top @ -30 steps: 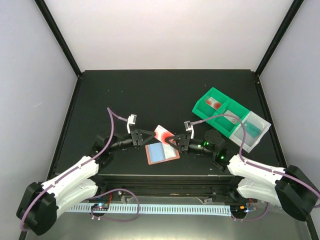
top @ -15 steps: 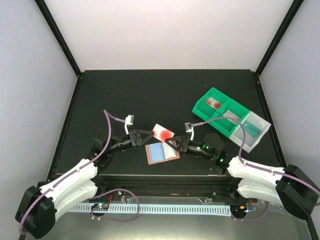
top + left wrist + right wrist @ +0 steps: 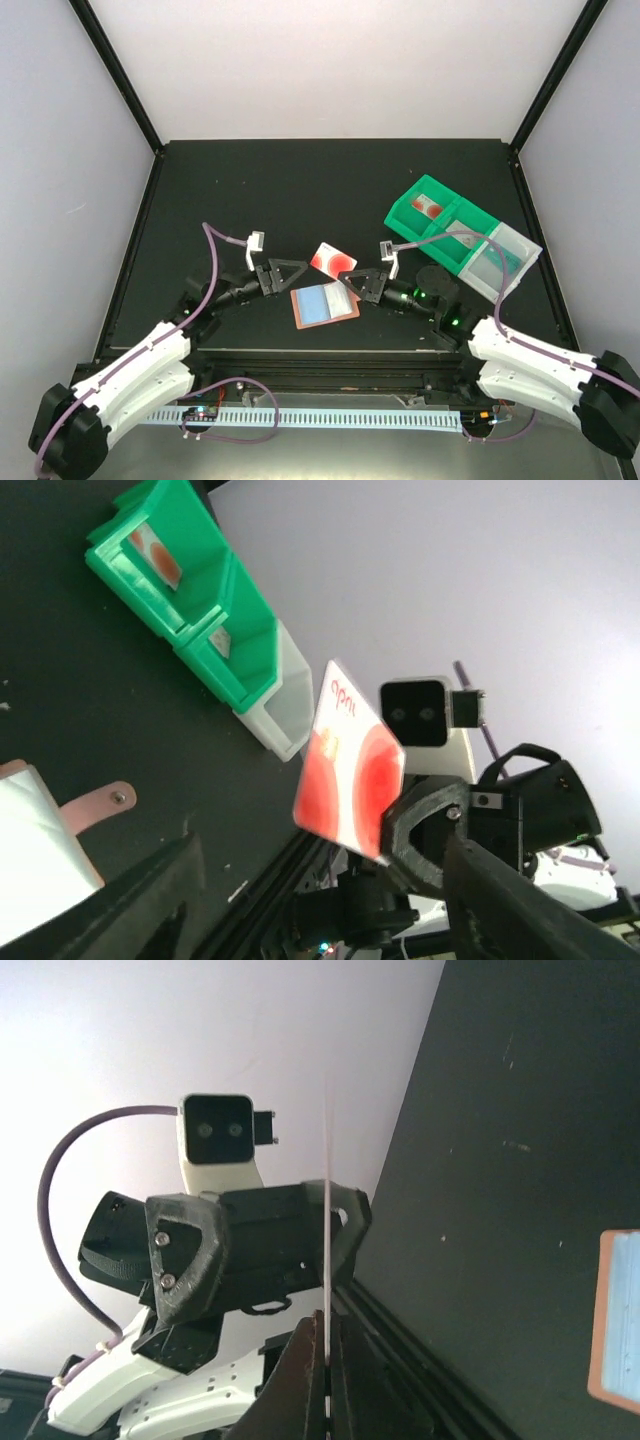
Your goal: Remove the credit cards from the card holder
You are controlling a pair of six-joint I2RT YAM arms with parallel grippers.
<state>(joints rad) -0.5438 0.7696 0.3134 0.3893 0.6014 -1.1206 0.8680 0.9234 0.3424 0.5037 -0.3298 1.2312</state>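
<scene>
- The card holder (image 3: 347, 312) lies opened flat on the dark tabletop (image 3: 250, 190), between the two arms. Its snap tab (image 3: 97, 807) sticks out from one edge.
- A light blue card (image 3: 316, 303) lies on the holder's inner face. Whether it sits in a pocket cannot be told.
- A red-and-white card (image 3: 333, 260) is up in the air above the holder's far edge. It is tilted and touches neither holder nor tabletop.
- The right jaws are clenched on that card. The right wrist view shows it edge-on (image 3: 327, 1210), pinched between the two fingers. These jaws hang just off the holder's far corner on the right arm's side.
- The left jaws are spread apart and grasp nothing. They hang just off the holder's far corner on the left arm's side, pointing at the lifted card. The card stands just ahead of their tips, and no contact shows.
- A green bin (image 3: 210, 560) sits well apart from the holder, farther back on the right arm's side. A red-marked card (image 3: 427, 206) lies in one of its compartments.
</scene>
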